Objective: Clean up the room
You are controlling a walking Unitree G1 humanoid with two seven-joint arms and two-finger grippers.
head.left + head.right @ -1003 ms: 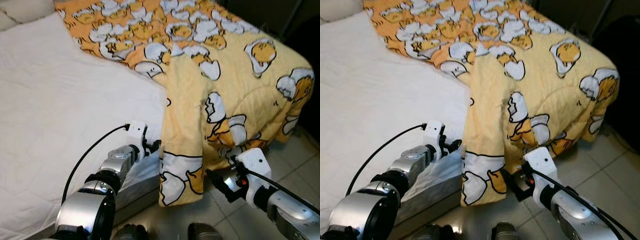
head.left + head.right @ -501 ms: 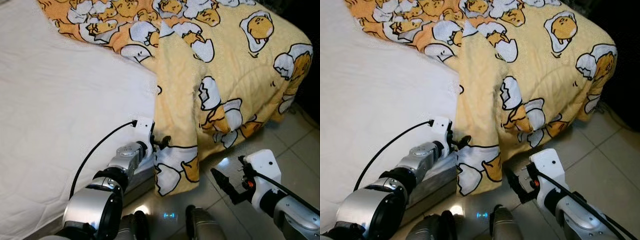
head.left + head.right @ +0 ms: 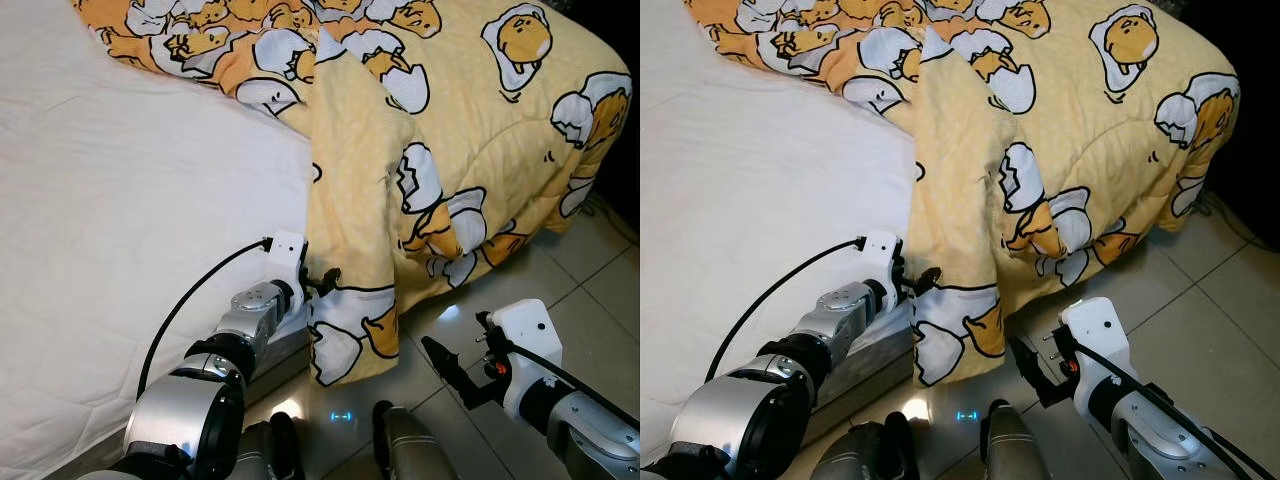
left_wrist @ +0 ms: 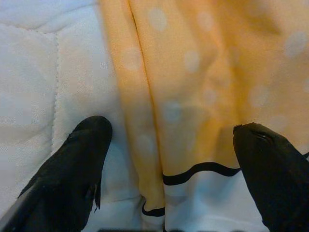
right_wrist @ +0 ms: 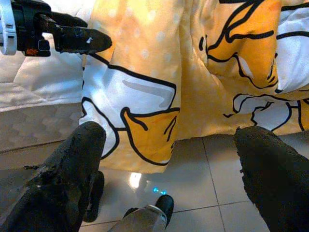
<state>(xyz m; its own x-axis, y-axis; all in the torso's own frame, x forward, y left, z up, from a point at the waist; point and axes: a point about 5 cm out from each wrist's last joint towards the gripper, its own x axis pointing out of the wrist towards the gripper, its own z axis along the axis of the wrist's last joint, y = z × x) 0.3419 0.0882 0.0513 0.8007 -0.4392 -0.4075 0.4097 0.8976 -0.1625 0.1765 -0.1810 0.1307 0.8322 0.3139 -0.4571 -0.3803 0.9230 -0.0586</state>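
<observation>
A yellow quilted blanket printed with white eggshell and orange yolk cartoon figures [image 3: 470, 150] is lying bunched over the far corner of a bed with a white quilted mattress cover [image 3: 120, 230], and one long fold of it is hanging over the bed's near edge well above the beige tiled floor [image 3: 590, 300]. The left gripper [image 3: 322, 280] is reaching to that near edge, right at the hanging fold; in the left wrist view its black fingers [image 4: 79, 164] are standing spread apart, one over the white cover and the other over the yellow cloth, pinching nothing. The right gripper [image 3: 445, 368] is hovering high above the floor tiles just beside the fold's lower hem, its fingers [image 5: 72, 164] spread wide and holding nothing.
</observation>
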